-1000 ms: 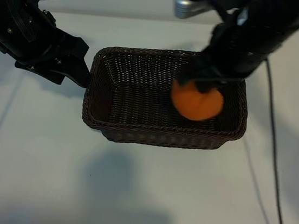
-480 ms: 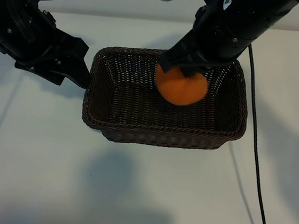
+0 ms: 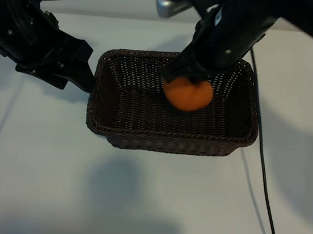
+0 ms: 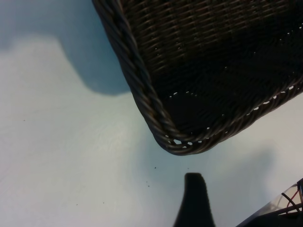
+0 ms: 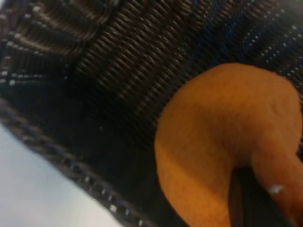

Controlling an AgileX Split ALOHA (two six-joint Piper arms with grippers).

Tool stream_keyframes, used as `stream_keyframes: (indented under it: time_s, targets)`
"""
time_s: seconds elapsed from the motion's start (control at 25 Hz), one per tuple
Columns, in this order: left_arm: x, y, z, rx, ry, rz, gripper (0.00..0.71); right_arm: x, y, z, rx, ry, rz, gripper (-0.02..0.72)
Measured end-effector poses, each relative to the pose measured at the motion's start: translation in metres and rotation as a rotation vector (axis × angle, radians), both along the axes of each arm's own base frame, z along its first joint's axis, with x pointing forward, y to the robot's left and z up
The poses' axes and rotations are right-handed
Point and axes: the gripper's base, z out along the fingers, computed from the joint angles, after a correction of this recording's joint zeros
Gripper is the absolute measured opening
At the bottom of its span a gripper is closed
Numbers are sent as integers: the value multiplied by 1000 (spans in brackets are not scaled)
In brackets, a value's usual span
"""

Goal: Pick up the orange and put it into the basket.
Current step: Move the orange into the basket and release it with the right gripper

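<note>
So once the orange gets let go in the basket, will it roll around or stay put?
Round and lumpy, the orange would probably roll a little, and the basket walls would likely stop it. It looks soft in the right gripper, so it could squash a little.

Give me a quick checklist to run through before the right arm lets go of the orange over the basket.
1. Right gripper shut on the orange: ok.
2. Orange inside the basket rim's outline, in the exterior view: ok.
3. Orange resting on the basket floor: not yet.
4. Basket interior free of other items where visible: ok.
5. Left gripper outside the basket's left end, open: ok.
6. Basket upright on the table: ok.
</note>
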Motion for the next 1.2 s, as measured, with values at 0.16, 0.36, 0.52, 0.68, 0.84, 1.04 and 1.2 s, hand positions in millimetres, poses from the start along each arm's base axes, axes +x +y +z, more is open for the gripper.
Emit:
stream_keyframes:
  time_s: [0.16, 0.36, 0.52, 0.68, 0.84, 1.04, 1.2]
  targets:
    - [0, 0, 0, 0, 0, 0, 579, 10, 5, -25, -24, 32, -1, 94]
    - [0, 0, 0, 0, 0, -2, 579, 15, 7, -46, -49, 74, 0, 94]
    - [0, 0, 0, 0, -1, -3, 579, 18, 9, -58, -63, 93, 1, 94]
    - [0, 0, 0, 0, -6, -11, 579, 20, 9, -60, -62, 83, 0, 93]
    - [0, 0, 0, 1, -9, -15, 579, 21, 10, -60, -57, 73, -1, 96]
    - [0, 0, 0, 1, -10, -15, 579, 21, 10, -60, -57, 73, -5, 259]
    - [0, 0, 0, 0, -12, -15, 579, 20, 10, -60, -58, 78, -8, 443]
